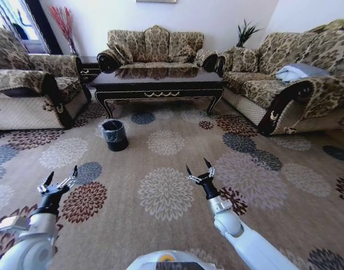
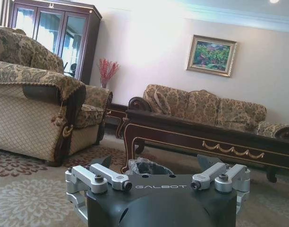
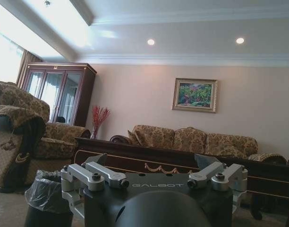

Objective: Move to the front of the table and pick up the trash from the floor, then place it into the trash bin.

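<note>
Hovering low over the floor (image 1: 177, 140), left gripper (image 1: 59, 179) and right gripper (image 1: 199, 169) both splayed apart and empty, trash bin (image 1: 114, 135) sitting before the table (image 1: 161, 89)'s left end.

Two robot arms held out low in front, both claws open.

The left arm comes in from the lower left corner of the head view and bends up at the wrist. The left gripper (image 1: 60, 176) points forward and up, with its two dark fingers spread wide apart. The right arm is white and reaches in from the lower right. The right gripper (image 1: 199, 167) also points forward and up, fingers spread apart. Both grip nothing.
</note>
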